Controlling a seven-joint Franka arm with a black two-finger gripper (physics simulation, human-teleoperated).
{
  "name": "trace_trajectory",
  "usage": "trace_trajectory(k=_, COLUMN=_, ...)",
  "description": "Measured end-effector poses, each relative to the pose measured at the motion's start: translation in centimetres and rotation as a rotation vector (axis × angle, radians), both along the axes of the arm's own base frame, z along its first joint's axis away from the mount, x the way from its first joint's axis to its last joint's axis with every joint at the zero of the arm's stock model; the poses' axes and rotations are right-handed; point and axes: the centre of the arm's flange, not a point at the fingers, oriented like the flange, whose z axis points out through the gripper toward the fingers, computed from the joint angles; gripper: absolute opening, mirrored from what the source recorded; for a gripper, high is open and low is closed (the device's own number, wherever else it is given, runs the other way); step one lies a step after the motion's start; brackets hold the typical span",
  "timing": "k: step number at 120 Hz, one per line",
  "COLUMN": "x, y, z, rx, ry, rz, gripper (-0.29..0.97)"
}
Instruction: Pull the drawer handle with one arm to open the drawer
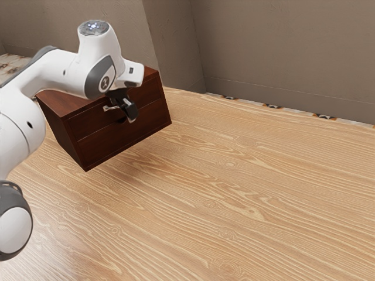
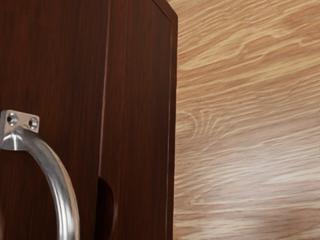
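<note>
Exterior view. The arm's rounded white and grey lower joint (image 1: 12, 219) is nearest the camera, at the lower corner on the exterior view's left. From there the white arm (image 1: 35, 88) rises and reaches toward the exterior view's right, ending over a dark brown wooden cabinet (image 1: 126, 132). The cabinet stands on a light wooden surface (image 1: 246, 193) in the upper part of the exterior view's left, near a grey wall (image 1: 281, 47). Its front face carries two drawer fronts, one above the other. The upper drawer (image 1: 88, 120) has a silver metal handle (image 1: 109, 108) mounted across it. The black gripper (image 1: 128, 110) is positioned directly at the end of this handle that lies toward the exterior view's right, against the upper drawer front. Whether the gripper is released or clamped on the handle cannot be determined from this angle. The upper drawer front appears level with the lower drawer (image 1: 126, 136) front.

Wrist view. The curved silver handle passes closest to the camera and runs under the hand. It is fixed to the dark wood of the drawer front by a square mounting plate (image 2: 20, 121) with two screws. Beside the handle, a straight seam separates the two drawer fronts. A small dark notch (image 2: 105, 207) is cut at this seam. Beyond the cabinet's edge lies the light wooden surface.
</note>
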Motion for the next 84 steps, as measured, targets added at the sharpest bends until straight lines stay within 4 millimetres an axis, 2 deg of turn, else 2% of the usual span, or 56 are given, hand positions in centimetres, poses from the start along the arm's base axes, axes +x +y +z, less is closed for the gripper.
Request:
trace_trajectory(k=15, x=0.2, y=0.1, z=-0.5, rx=-0.005, ry=0.005, rz=-0.002, gripper=0.68)
trace_trajectory(k=34, x=0.1, y=0.4, z=-0.2, rx=-0.001, ry=-0.002, rz=0.000, gripper=0.66)
trace_trajectory(k=60, x=-0.1, y=1.0, z=0.0, rx=0.005, ry=-0.017, rz=0.003, gripper=0.55)
trace_trajectory(k=84, x=0.2, y=0.5, z=-0.3, rx=0.003, ry=-0.017, rz=-0.008, gripper=0.47)
